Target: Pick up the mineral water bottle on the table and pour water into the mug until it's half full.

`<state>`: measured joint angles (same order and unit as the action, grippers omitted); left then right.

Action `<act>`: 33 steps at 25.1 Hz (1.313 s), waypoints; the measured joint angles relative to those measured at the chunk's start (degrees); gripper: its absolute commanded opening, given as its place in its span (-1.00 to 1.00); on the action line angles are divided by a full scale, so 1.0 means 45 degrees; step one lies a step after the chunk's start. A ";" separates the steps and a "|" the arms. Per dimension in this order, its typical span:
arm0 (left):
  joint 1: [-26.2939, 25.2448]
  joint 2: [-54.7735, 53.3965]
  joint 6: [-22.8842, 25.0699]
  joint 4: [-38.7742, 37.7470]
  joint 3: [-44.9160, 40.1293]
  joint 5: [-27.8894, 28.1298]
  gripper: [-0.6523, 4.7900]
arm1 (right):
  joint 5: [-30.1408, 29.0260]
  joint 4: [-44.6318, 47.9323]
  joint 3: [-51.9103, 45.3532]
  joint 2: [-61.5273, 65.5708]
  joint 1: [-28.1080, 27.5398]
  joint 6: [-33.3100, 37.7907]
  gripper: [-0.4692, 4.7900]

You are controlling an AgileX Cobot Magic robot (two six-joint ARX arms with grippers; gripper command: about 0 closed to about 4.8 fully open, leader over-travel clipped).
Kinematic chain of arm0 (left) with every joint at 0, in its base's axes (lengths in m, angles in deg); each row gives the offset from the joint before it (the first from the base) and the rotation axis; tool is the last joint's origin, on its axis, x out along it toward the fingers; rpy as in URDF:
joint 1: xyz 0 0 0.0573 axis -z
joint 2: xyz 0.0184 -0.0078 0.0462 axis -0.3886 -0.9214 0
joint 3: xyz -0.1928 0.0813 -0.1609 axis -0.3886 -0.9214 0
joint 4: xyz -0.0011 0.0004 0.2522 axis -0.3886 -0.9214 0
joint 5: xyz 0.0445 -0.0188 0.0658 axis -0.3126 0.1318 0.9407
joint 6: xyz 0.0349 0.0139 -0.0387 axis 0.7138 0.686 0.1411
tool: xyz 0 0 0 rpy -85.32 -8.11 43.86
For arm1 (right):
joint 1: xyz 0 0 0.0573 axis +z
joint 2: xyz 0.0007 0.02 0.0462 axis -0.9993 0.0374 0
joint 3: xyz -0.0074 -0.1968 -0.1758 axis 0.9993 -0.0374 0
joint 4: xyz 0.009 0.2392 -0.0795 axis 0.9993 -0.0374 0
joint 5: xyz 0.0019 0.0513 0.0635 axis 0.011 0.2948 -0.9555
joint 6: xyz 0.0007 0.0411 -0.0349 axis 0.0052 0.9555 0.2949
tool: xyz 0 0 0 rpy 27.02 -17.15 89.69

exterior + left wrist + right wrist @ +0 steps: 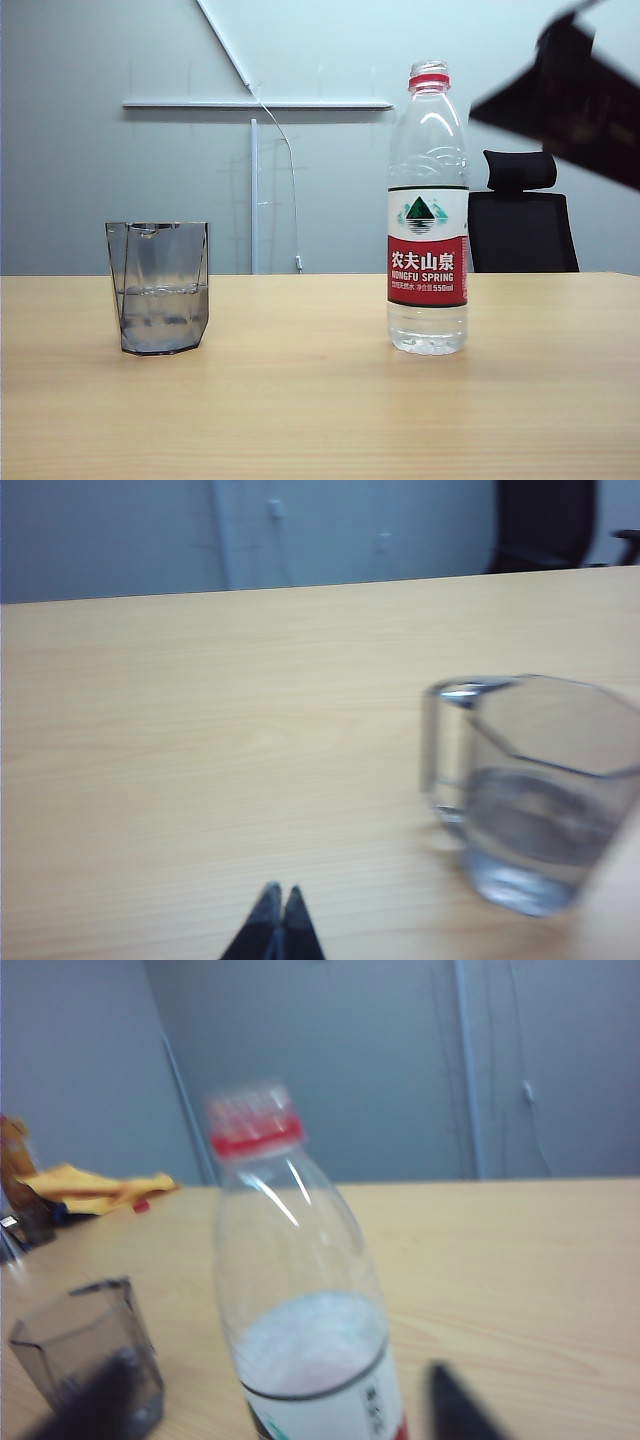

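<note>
Table, light tan wood with fine grain, fills the near ground of the exterior view. On it stand 2 items, well apart.

Item 1: mug, smoky-grey, faceted, no handle, upright on the left side. Water fills roughly the lower half.

Item 2: mineral water bottle, clear plastic, red neck ring, white-and-red label with green mountain logo, upright on the right side. Only a low band of liquid shows below the label.

Left gripper: low over bare table in the left wrist view, fingertips pressed together, nothing held. Mug stands near it, not touching.

Right gripper: 2 blurred dark fingers spread wide to either side of the bottle, clear of its sides, holding nothing. In the exterior view the right arm hangs blurred to the right of the bottle, at the upper right.

Behind the table: black office chair, grey wall.
</note>
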<state>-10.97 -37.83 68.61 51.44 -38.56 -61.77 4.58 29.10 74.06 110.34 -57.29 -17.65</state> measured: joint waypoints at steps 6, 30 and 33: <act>-0.2331 0.0000 0.0000 -0.0010 0.0000 0.0049 -0.77 | 0.0379 -0.0180 0.0010 -0.1579 0.0000 0.0117 -0.86; -0.2739 0.0005 0.0000 -0.0005 0.0000 0.0058 -0.77 | 0.3376 -0.1039 0.0010 -0.2225 -0.0005 0.0073 -0.85; -0.2739 0.0005 0.0000 -0.0005 0.0000 0.0058 -0.77 | 0.3376 -0.1117 0.0010 -0.2225 -0.0005 0.0073 -0.85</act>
<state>-23.29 -37.81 68.61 51.41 -38.56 -61.51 19.77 24.07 74.10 100.33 -57.31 -17.32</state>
